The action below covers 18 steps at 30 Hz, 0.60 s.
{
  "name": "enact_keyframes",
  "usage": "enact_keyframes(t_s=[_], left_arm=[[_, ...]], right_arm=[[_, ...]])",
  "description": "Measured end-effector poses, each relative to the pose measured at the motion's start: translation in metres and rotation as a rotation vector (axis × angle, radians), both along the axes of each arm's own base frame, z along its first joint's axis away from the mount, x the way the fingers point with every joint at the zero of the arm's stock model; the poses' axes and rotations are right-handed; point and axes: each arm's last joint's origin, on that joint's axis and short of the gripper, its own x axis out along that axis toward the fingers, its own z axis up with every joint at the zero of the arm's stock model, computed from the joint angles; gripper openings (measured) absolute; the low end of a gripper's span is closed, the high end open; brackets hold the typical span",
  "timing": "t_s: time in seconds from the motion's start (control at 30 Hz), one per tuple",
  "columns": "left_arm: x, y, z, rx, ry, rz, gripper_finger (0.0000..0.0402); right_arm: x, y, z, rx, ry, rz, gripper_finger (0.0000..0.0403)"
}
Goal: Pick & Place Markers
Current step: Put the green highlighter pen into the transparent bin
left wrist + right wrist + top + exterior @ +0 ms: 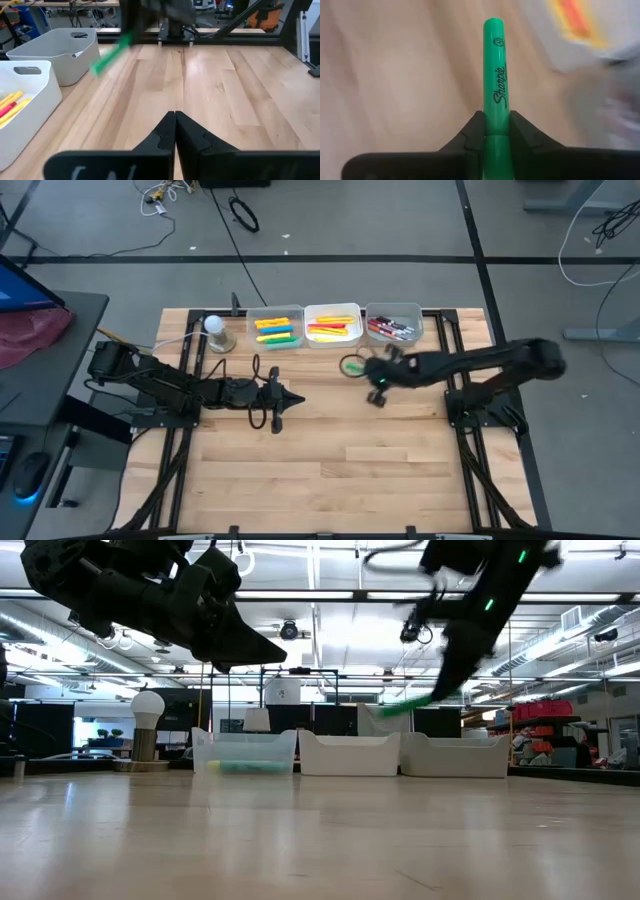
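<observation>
My right gripper (372,377) is in the air in front of the bins, shut on a green marker (495,70) with "Sharpie" printed on it. The same marker (405,705) hangs above the table in the low view and shows as a green streak (112,52) in the left wrist view. More markers lie in three bins: yellow, green and blue in the left bin (275,328), yellow, orange and red in the middle bin (333,325), dark and red in the right bin (393,326). My left gripper (278,405) waits shut above the table's left middle, holding nothing. My right gripper pinches the green marker's barrel (496,125) between its two fingers, just behind the printed name. The marker runs along the fingers and sticks out ahead of them, free end (494,25) forward. It is lifted clear of the table and slants down toward the table's left (392,708).
A light bulb on a round stand (215,330) sits left of the bins, with a cable running off the table's left edge. The bins stand in a row along the far edge. Bare wood (340,460) spreads over the near half of the table.
</observation>
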Motion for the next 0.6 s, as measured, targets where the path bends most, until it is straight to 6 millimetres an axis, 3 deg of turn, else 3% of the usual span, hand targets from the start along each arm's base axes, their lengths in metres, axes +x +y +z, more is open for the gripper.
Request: enact_keyframes(t_s=[0.13,0.27,0.47,0.6], left_arm=[[0.000,0.001,0.000,0.035,0.003,0.016,0.0013],[0.000,0.002,0.000,0.048,0.001,0.049,0.0014],[0.000,0.002,0.001,0.047,-0.010,0.053,0.0014],[0.000,0.002,0.001,0.047,-0.010,0.053,0.0014]], right_arm=[[-0.033,-0.015,0.063,-0.139,0.147,-0.003,0.0048],[-0.056,-0.048,0.093,-0.187,0.328,0.010,0.0048],[-0.072,-0.110,0.085,-0.178,0.520,-0.020,0.0048],[-0.075,-0.138,0.073,-0.160,0.581,-0.064,0.0048]])
